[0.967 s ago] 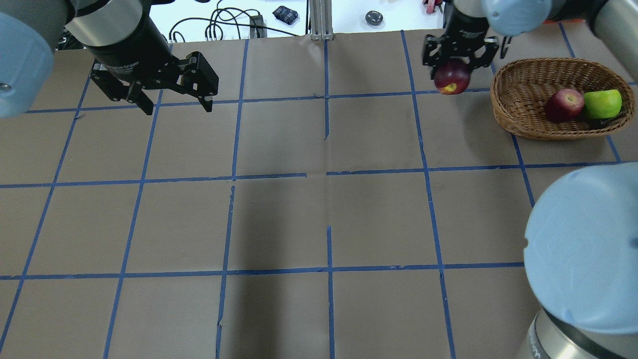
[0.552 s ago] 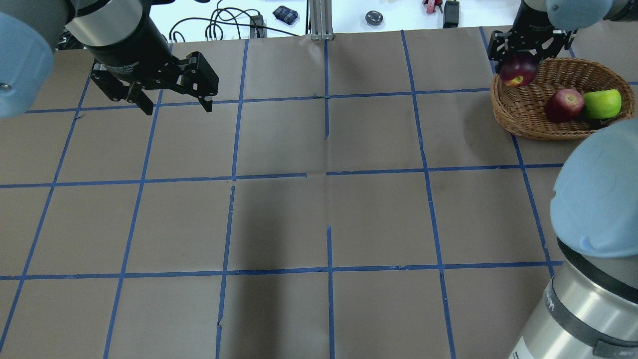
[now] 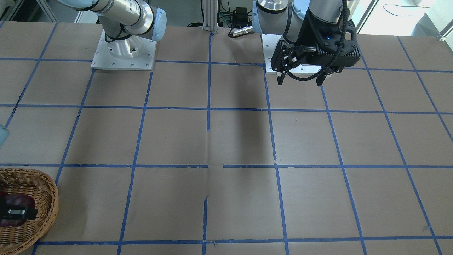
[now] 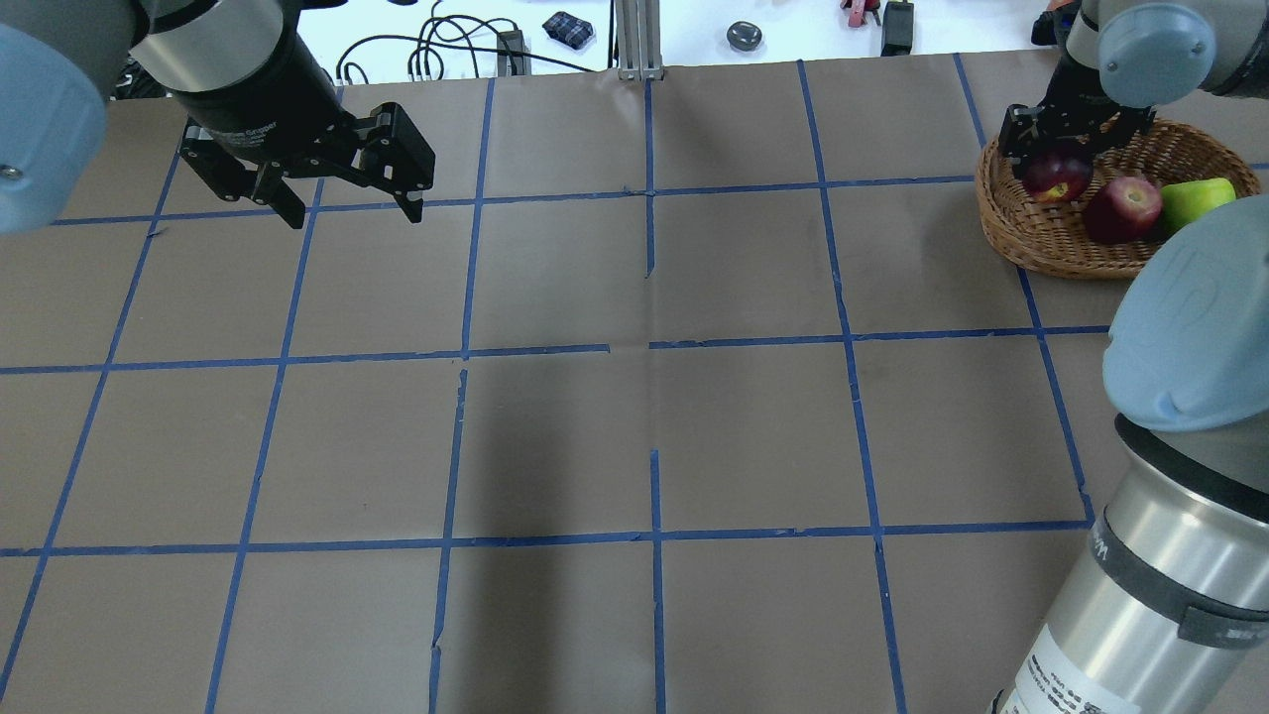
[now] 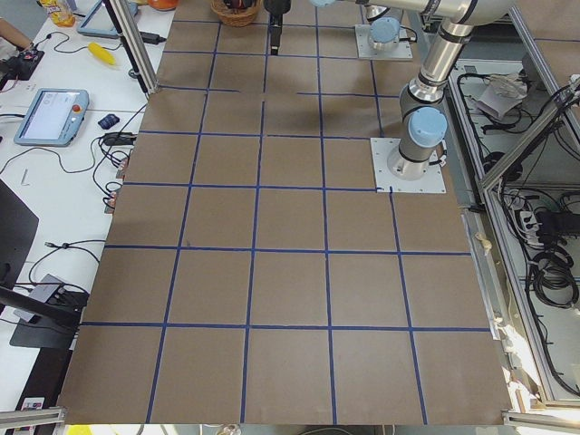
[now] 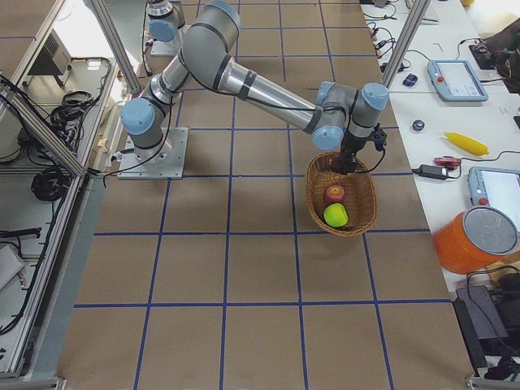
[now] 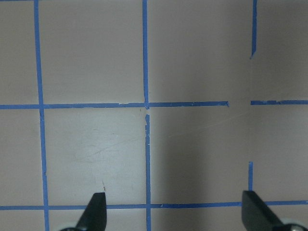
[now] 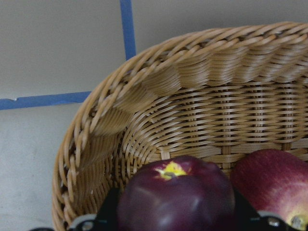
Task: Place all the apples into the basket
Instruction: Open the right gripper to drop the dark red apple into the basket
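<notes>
The wicker basket (image 4: 1003,224) stands at the table's far right. In it lie the red apple (image 4: 1122,207) and the lime green apple (image 4: 1195,200). My right gripper (image 4: 1059,171) is shut on the dark maroon apple (image 4: 1055,180) and holds it low inside the basket's left end, beside the red apple. The right wrist view shows the maroon apple (image 8: 177,198) between the fingers, the red apple (image 8: 275,182) next to it and the basket's rim (image 8: 144,72). My left gripper (image 4: 353,213) is open and empty above the far left of the table, and it also shows in the left wrist view (image 7: 175,214).
Brown paper with a blue tape grid covers the table (image 4: 654,397). My right arm's elbow (image 4: 1190,327) hangs over the near right corner. Cables and small items (image 4: 567,28) lie beyond the far edge. An orange container (image 6: 475,240) stands on a side bench.
My right gripper has carried the maroon apple rightward over the basket's rim and lowered it into the basket. The left arm has not moved.
</notes>
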You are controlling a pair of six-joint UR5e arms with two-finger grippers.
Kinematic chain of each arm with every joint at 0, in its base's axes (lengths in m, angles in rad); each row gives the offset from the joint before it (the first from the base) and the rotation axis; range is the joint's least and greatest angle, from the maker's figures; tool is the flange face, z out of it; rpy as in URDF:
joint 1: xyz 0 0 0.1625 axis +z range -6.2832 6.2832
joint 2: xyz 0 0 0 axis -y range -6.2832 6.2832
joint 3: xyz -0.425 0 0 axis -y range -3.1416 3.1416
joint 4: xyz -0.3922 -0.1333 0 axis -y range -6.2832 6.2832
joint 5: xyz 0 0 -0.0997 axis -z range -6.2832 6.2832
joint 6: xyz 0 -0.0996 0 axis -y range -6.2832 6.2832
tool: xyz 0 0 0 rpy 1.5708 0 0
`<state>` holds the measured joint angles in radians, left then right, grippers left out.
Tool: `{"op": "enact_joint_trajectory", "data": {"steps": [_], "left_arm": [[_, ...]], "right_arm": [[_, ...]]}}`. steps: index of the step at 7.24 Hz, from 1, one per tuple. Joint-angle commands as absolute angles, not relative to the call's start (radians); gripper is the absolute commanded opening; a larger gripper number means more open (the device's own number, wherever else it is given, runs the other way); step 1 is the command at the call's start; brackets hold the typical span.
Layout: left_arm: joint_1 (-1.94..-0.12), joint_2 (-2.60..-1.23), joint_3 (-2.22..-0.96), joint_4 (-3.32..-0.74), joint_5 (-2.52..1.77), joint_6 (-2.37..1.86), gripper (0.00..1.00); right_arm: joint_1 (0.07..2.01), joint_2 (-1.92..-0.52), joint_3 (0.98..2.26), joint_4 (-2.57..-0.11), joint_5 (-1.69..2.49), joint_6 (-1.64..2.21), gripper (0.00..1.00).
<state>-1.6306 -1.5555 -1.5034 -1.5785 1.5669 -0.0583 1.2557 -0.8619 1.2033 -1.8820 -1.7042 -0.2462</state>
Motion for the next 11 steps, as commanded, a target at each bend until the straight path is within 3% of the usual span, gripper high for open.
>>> {"op": "enact_joint_trajectory", "data": {"steps": [1, 2, 3, 6, 9, 11], "left_arm": [[-1.631, -1.555, -1.505, -1.578, 1.568, -0.058, 1.0], [-1.631, -1.555, -1.503, -1.578, 1.568, -0.058, 1.0], [-1.631, -1.555, -1.503, -1.578, 1.568, -0.058, 1.0], [-1.631, -1.554, -1.503, -1.578, 1.568, -0.058, 1.0], [-1.631, -1.554, -1.503, -1.58, 1.568, -0.058, 1.0], [-1.631, -1.554, -1.505, -1.58, 1.568, -0.058, 1.0]], "right_arm": [[1.243, -0.845, 1.204, -1.884, -1.706, -0.268, 0.57], [1.241, -0.845, 1.204, -1.887, -1.704, -0.27, 0.91], [1.241, -0.848, 1.204, -1.882, -1.706, -0.27, 1.0], [1.236, -0.928, 1.192, -1.806, -1.692, -0.275, 1.0], [1.293, -1.206, 1.201, -1.428, -1.585, -0.23, 1.0], [1.343, -1.34, 1.296, -1.333, -1.578, -0.151, 1.0]]}}
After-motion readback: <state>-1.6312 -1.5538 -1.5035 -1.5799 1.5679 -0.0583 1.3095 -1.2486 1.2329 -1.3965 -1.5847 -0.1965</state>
